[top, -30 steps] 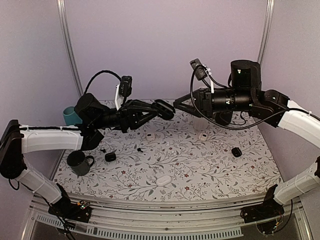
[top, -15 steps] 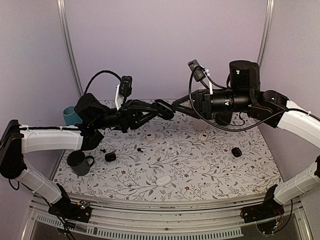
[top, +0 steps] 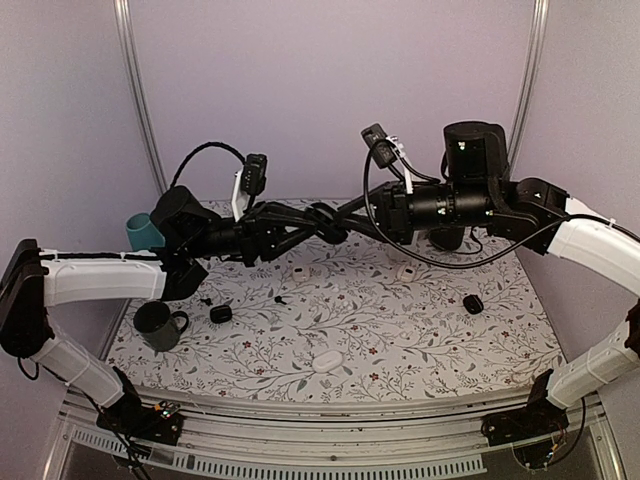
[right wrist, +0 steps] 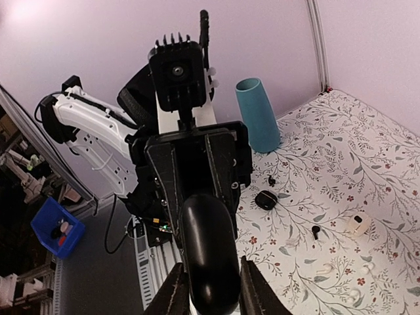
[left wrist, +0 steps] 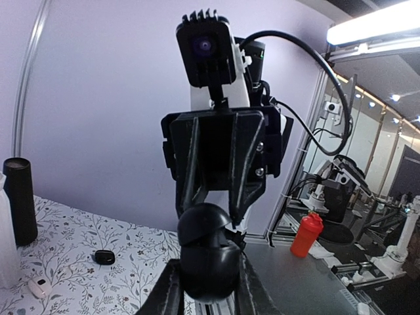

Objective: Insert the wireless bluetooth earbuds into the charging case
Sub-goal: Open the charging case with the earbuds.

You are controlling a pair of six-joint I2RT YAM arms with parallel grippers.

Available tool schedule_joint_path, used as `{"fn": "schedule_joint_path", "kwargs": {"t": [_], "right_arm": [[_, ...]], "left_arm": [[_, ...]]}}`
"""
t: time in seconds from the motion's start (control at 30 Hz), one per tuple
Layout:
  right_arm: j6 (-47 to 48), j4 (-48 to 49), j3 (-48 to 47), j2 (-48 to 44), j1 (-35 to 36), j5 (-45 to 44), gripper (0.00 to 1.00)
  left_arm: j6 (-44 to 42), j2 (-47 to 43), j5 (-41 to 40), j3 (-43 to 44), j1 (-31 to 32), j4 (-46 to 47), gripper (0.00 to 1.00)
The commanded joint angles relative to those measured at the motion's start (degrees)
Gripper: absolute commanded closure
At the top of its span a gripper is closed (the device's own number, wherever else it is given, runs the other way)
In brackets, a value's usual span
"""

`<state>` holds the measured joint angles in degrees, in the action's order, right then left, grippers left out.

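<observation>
Floral table (top: 400, 335) bears mug (top: 158, 325), teal cup (top: 142, 233), pebble cases (top: 327, 361), perhaps black earbuds (top: 280, 298).

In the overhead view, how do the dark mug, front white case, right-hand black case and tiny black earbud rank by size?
1. dark mug
2. front white case, right-hand black case: near alike; the white one sits nearer the camera, so unranked
3. tiny black earbud

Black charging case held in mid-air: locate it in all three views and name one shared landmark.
Top external: black case at centre, raised above the table.
Left wrist: black case at bottom centre, close up.
Right wrist: black case at bottom centre, close up.
Shared landmark: floral tablecloth.
</observation>
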<state>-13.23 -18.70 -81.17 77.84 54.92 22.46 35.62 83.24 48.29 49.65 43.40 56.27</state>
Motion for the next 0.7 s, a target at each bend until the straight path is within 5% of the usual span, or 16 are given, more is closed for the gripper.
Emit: {"fn": "schedule_joint_path", "kwargs": {"t": [0.0, 0.13, 0.67], "right_arm": [[1.6, -2.1, -1.0, -0.1, 1.1, 0.2, 0.69], [2.5, -2.0, -0.9, -0.5, 1.5, 0.1, 0.61], [0.8, -6.4, -3.0, -0.4, 1.5, -10.3, 0.6]], "left_arm": [[-0.3, 0.5, 0.4, 1.0, 0.0, 1.1, 1.0], [-0.4, 0.6, 1.5, 1.2, 0.0, 0.5, 1.0], [-1.0, 0.0, 6.5, 0.5, 0.0, 1.9, 1.0]]}}
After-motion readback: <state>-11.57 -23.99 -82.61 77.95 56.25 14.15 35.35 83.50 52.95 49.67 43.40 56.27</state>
